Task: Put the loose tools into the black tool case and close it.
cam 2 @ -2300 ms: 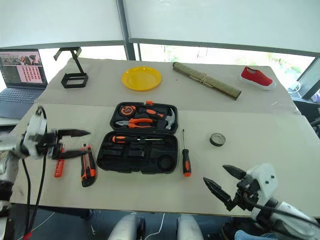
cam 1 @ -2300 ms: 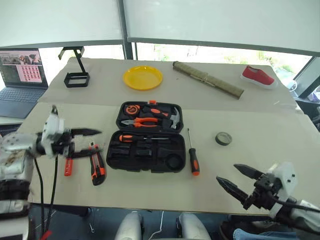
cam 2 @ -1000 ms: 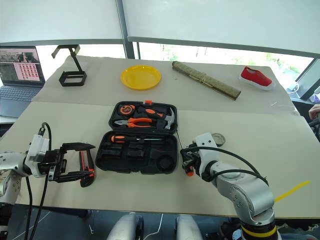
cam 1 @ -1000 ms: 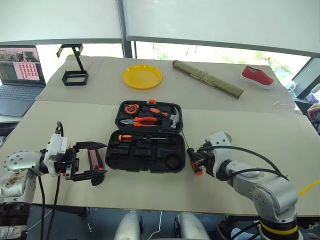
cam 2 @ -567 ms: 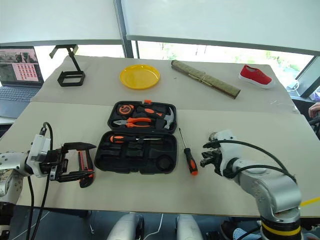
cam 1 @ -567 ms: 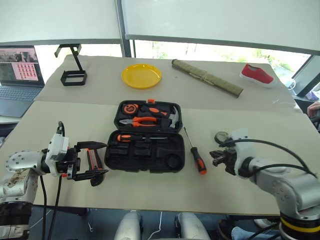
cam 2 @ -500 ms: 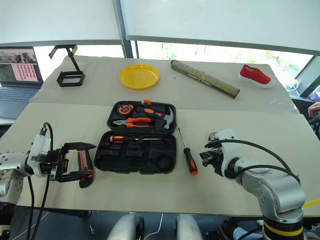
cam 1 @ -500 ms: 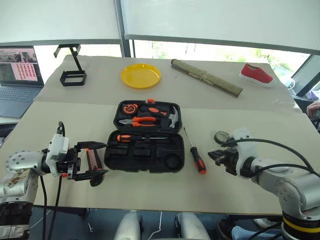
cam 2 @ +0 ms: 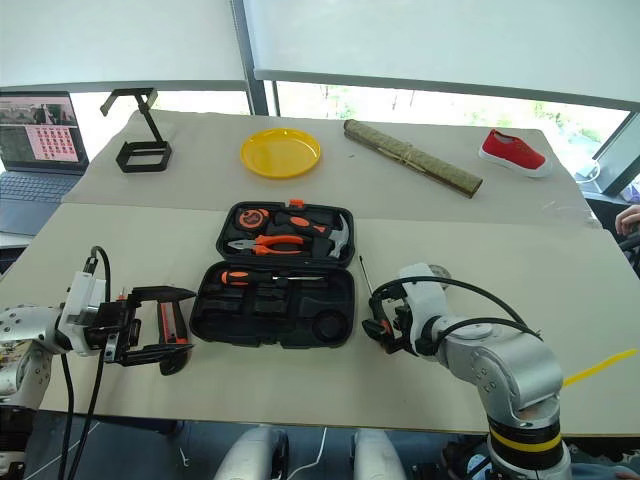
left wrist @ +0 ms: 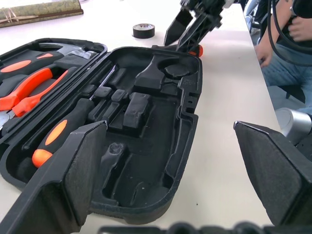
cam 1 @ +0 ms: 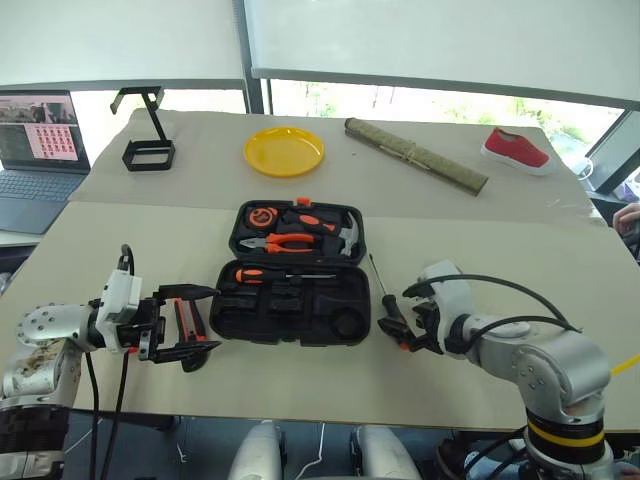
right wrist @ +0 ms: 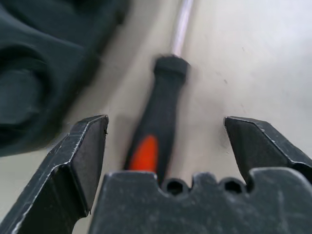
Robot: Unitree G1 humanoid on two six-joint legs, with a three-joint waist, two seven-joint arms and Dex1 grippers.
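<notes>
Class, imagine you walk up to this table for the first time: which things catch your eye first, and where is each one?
The black tool case lies open at the table's middle, with orange-handled pliers in its far half. Beside its right edge, the right gripper stands open over a black-and-orange screwdriver on the table. At the left the left gripper is open by the utility knife, and a yellow plate sits far behind.

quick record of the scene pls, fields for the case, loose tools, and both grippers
case: black tool case open, lying flat; one screwdriver already in it
loose screwdriver: on the table right of the case
utility knife: on the table left of the case
grey roll: on the table
left gripper: open, around the knife
right gripper: open, straddling the loose screwdriver's handle
</notes>
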